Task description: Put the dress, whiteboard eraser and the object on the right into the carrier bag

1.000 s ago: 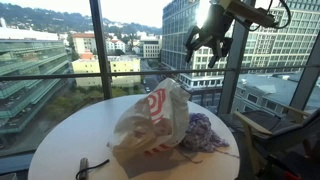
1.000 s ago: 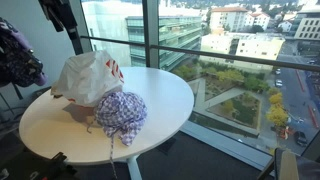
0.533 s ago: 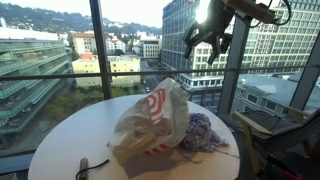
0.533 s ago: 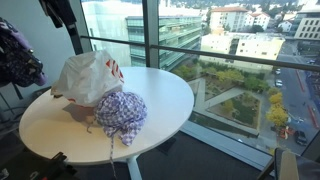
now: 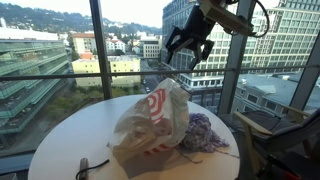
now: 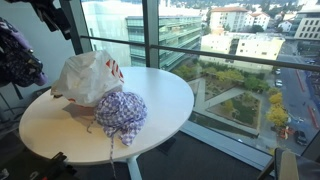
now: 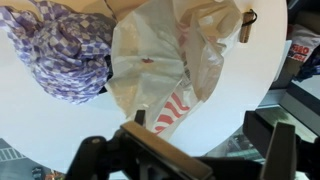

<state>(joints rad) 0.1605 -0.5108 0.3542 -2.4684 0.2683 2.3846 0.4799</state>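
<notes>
Round white table point(image 5: 70, 140), seen from an exterior view: a small dark oblong item point(image 5: 84, 166) is lying at the near left edge, left of the carrier bag point(image 5: 150, 118), which is slumping at the centre with its red rings showing. The dress point(image 5: 205, 133) is resting in a heap against the bag's right side — touching it, not inside it. The gripper point(image 5: 187, 50) is hanging high above both, its fingers spread wide and holding nothing.
</notes>
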